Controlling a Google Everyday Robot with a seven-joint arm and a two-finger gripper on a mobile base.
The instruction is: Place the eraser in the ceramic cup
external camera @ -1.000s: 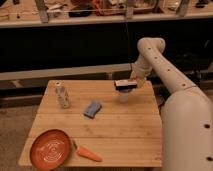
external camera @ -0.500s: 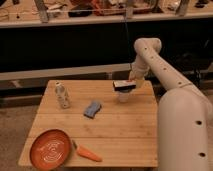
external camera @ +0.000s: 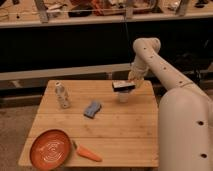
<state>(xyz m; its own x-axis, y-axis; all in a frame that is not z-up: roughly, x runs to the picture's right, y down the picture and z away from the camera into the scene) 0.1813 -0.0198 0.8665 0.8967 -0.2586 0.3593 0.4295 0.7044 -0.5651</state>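
Since half a second ago the arm has eased slightly down and the eraser [external camera: 123,85] now lies almost level across the ceramic cup [external camera: 123,96], where a second ago it hung a little higher. The gripper [external camera: 132,78] sits at the eraser's 1 o'clock end, just above it; whether its fingers grip the block or have let go cannot be told. The eraser, one black flat block with a pale edge, rests on or just over the cup's rim, too long to drop inside. The single whitish cup stands below it, mostly hidden, with nothing else visible in it.

Outward, the wooden table [external camera: 120,135] of pale slats carries everything. At 9 o'clock from the cup lies one blue ribbed pad [external camera: 92,108], well apart. Further toward 9 o'clock stands one small clear bottle [external camera: 61,95] with a white cap, upright. At 7 o'clock, near the table's front corner, sits one orange plate [external camera: 50,149], bare of any load, and just beside it at its 3 o'clock lies one carrot [external camera: 88,153]. Behind the table runs a dark wall with a pale rail [external camera: 60,72], and above it a cluttered shelf [external camera: 90,12].
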